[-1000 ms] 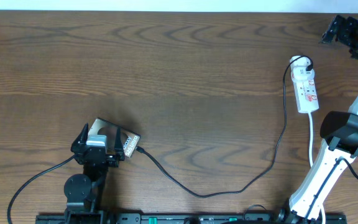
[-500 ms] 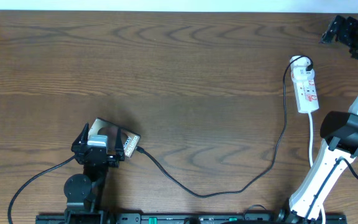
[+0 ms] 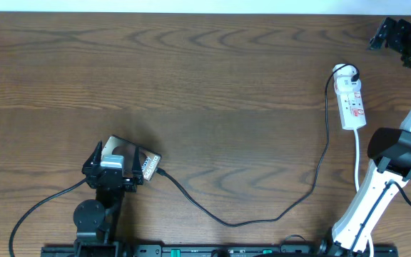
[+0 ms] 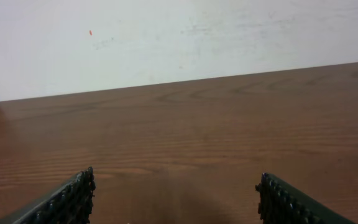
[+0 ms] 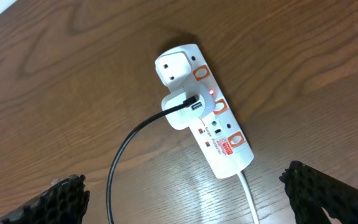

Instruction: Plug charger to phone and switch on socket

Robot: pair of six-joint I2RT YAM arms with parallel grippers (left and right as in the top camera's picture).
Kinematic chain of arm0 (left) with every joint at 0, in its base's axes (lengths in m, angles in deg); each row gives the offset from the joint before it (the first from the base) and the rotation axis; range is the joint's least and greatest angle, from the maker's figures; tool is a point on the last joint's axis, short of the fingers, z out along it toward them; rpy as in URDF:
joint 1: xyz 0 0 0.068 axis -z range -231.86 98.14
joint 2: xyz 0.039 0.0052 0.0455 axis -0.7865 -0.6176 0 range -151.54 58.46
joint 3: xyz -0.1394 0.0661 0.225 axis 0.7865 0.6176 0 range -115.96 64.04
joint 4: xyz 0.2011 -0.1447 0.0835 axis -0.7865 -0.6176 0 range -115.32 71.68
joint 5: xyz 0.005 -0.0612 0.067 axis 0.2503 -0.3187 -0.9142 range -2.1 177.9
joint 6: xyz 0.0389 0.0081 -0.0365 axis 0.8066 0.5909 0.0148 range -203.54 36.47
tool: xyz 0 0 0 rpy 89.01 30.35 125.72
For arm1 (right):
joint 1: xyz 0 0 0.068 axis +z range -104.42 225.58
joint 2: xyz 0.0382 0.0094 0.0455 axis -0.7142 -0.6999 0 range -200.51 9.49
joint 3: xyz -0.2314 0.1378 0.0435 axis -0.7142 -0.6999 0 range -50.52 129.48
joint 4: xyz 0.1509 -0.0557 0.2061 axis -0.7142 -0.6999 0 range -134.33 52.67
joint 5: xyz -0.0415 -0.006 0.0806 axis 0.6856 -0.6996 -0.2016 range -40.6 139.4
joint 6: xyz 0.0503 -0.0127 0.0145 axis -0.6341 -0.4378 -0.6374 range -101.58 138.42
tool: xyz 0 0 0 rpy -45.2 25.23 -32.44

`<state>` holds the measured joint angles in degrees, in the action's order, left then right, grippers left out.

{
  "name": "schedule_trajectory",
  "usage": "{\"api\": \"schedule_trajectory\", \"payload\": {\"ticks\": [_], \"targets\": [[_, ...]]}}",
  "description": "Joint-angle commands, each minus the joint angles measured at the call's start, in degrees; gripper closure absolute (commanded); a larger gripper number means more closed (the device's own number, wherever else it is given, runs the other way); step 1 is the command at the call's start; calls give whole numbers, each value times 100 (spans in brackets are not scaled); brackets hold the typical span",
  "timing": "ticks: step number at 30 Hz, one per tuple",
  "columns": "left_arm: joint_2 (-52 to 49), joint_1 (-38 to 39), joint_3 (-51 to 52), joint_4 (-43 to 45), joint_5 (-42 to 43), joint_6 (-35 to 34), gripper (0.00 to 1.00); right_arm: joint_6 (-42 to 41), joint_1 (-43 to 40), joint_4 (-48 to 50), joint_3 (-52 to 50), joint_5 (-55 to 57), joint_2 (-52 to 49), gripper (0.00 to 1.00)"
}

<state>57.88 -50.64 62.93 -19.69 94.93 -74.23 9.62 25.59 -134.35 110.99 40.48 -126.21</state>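
The phone [image 3: 147, 165], bronze with a white lettered label at its right end, lies at the near left of the table. My left gripper [image 3: 111, 167] sits over its left part, fingers wide apart and holding nothing. In the left wrist view only the fingertips [image 4: 67, 202] show, with a blurred brown surface between them. The thin black charger [image 3: 227, 223] runs from the phone's label end to the white socket [image 3: 351, 103] at the far right. My right gripper [image 5: 182, 196] hangs open above the socket [image 5: 210, 118], where a small red light glows beside the plugged-in charger [image 5: 120, 162].
The socket's white cord [image 3: 357, 160] runs toward the near edge beside the right arm's white link [image 3: 366, 207]. A white wall rises behind the table's far edge [image 4: 185, 79]. The charger loops across the near middle of the wooden table [image 3: 205, 86].
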Motion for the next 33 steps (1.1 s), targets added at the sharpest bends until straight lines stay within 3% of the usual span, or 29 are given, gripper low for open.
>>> {"api": "schedule_trajectory", "payload": {"ticks": [1,17,33], "targets": [[35,-28,85,-203,240,96,18,-83,17,-9,46,44,48,1],[35,-28,85,-203,240,96,18,-83,109,-9,46,44,42,1],[35,-28,85,-203,240,96,18,-83,2009,-9,46,44,61,1]]}}
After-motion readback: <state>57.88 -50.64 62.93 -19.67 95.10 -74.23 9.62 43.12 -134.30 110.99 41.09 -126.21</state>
